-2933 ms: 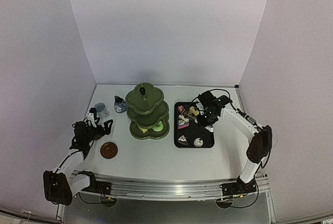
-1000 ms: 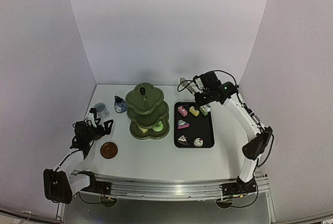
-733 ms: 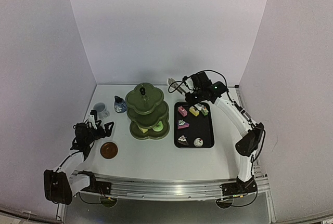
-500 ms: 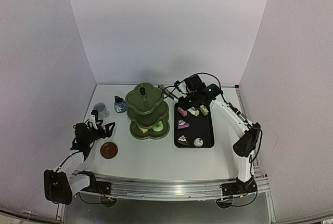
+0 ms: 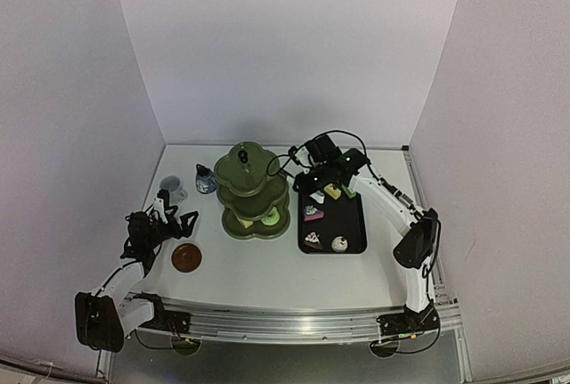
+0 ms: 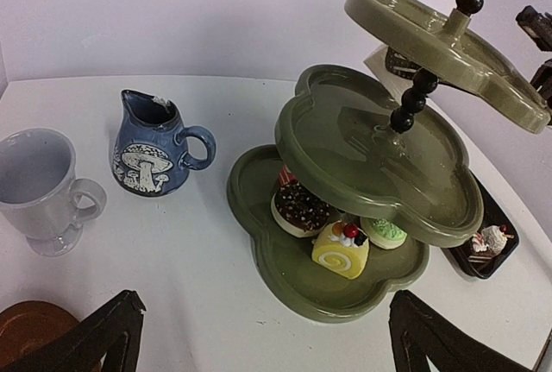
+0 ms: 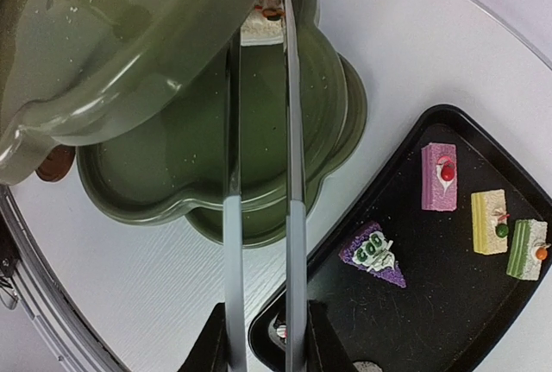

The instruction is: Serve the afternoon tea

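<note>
Right wrist view: the green stand [image 7: 172,148] looks hard and heavy. Thin tongs [image 7: 294,130], clamped in the right fingers [image 7: 214,346], pinch a small cake [image 7: 259,25] above its middle plate — likely soft, so squeeze its sides gently. The left fingers [image 6: 112,329] are apart.

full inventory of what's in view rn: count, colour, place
stand: 1, olive green, three tiers, table centre
bottom-tier cakes: 3 clear (chocolate, yellow roll, green), possibly a fourth behind them
held cake: 1, white and brown, at the tong tips between top and middle tiers
tray cakes: 6; pink, yellow, green, purple, two whitish at the near end
tray: 1, black, right of stand
tongs: 1, metal, reaching under the top tier
mug: 1, white, far left
pot: 1, blue with mushroom print, between mug and stand
coaster: 1, brown, near left
table: 1, white
left gripper: open, empty, facing stand
right gripper: shut on tongs
</note>
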Controlling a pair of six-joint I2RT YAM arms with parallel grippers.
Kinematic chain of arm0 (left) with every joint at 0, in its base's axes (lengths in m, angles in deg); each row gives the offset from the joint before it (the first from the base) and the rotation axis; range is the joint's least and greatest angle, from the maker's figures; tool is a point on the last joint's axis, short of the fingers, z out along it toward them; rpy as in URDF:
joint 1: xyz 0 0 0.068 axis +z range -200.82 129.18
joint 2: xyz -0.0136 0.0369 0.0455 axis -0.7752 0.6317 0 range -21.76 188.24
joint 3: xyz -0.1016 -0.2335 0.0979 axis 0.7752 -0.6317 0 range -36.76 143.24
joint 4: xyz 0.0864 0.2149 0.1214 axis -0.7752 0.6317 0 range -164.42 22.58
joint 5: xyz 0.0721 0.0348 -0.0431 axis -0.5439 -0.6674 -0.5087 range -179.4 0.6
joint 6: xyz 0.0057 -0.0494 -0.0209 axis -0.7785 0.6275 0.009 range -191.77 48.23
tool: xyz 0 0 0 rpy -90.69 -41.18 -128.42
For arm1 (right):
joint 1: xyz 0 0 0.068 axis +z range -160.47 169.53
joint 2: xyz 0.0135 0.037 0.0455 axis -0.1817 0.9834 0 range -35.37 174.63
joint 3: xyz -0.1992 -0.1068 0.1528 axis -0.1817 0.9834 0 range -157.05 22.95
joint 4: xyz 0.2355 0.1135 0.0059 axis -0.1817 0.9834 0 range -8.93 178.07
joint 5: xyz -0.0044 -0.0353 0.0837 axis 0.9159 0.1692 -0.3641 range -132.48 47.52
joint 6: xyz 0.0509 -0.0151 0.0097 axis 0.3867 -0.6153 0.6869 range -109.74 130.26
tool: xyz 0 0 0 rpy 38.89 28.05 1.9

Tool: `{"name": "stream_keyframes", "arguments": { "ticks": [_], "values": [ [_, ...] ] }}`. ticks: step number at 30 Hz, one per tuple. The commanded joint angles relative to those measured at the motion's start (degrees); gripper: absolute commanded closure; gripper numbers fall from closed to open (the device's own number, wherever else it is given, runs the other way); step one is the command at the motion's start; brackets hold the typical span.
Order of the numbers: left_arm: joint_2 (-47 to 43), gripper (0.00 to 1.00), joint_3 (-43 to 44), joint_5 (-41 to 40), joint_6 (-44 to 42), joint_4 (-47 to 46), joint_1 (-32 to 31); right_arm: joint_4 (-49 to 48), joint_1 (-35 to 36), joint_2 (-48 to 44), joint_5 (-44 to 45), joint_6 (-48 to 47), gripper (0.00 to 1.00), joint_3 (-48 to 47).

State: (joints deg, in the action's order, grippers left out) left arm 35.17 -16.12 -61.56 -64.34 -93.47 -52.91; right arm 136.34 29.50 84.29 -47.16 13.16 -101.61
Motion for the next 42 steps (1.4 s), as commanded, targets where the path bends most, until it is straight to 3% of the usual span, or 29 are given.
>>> {"name": "stream_keyframes", "arguments": {
  "ticks": [1, 8, 15, 18, 25, 42],
  "values": [
    [-1.16, 0.0, -0.23, -0.59, 0.01, -2.57, -0.2, -3.16, 0.74, 0.92, -1.38, 0.47, 1.0, -1.3],
    [-1.17, 0.0, -0.2, -1.48, 0.34, -2.61, -0.2, -3.04, 2.33, 2.34, 2.19, -0.96, 0.98, -2.29],
    [-1.28, 0.0, -0.26, -1.82, 0.39, -2.56, -0.2, -2.97, 2.76, 2.53, 3.43, -0.9, 0.72, -2.55],
    [-1.36, 0.0, -0.35, -1.87, 0.39, -2.57, -0.2, -2.96, 2.75, 2.38, 3.45, -0.51, 0.67, -2.85],
    [-1.24, 0.0, -0.33, -1.86, 0.39, -2.57, -0.2, -2.97, 2.94, 0.48, 3.98, 0.06, 0.66, -2.33],
    [-0.45, 0.0, 0.29, -1.73, 0.21, -2.18, -0.2, -2.96, 3.39, -10.73, 7.62, 3.97, 0.67, 8.87]
  ]
}}
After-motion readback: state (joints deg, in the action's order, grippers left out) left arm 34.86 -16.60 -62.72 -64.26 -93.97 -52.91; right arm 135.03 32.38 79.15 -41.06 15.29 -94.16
